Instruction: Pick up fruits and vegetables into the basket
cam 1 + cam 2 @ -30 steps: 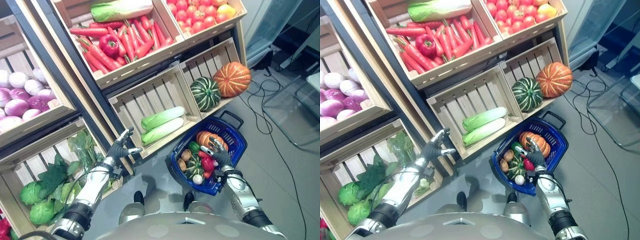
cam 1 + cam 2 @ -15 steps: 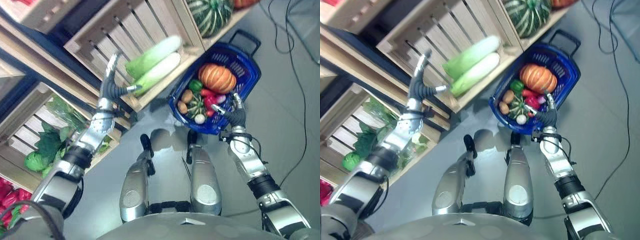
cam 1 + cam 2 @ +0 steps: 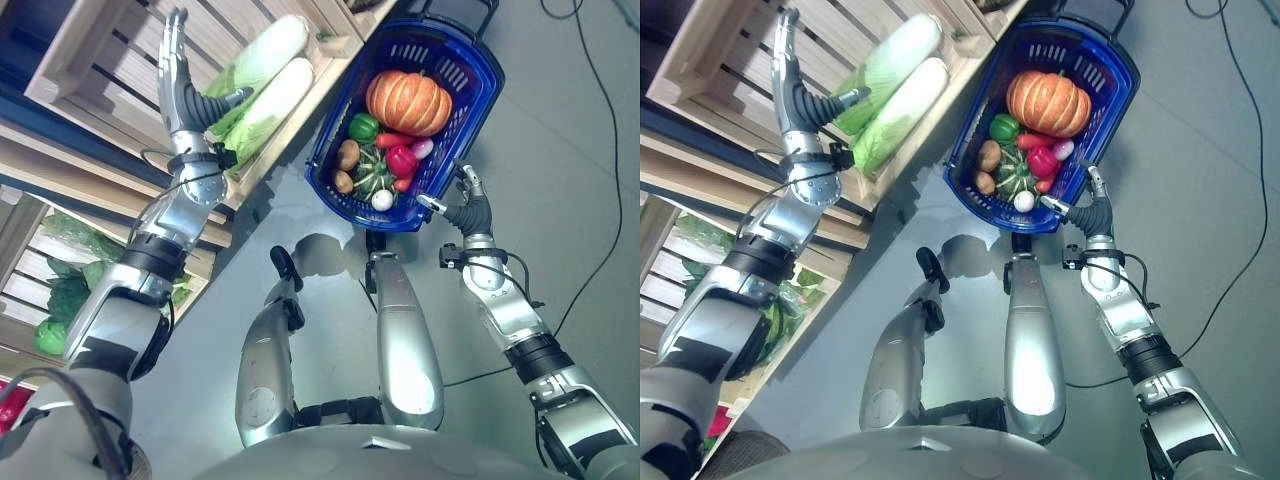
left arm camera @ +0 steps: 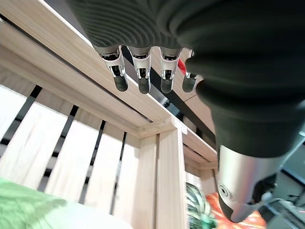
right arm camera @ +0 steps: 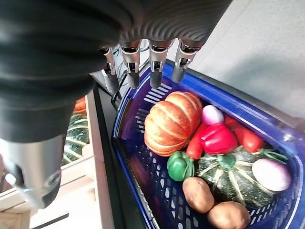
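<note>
A blue plastic basket (image 3: 470,110) stands on the floor by the crates. It holds an orange pumpkin (image 3: 408,102), a green pepper (image 3: 363,127), a red pepper (image 3: 400,161), potatoes (image 5: 198,194), a small green squash (image 5: 228,177) and an onion (image 5: 271,174). My right hand (image 3: 468,209) hovers open just outside the basket's near rim, holding nothing. My left hand (image 3: 183,92) is raised open in front of a wooden crate (image 3: 95,75), beside two pale green cabbages (image 3: 268,85), touching neither.
Leafy greens (image 3: 60,300) fill a lower crate at the left. A striped green pumpkin (image 4: 196,210) and an orange one sit in the neighbouring crate. Black cables (image 3: 600,130) run across the grey floor on the right.
The camera has tilted further down, so the whole scene shifted. My right hand has come back off the basket to its near rim. My left hand has moved over to the cabbages.
</note>
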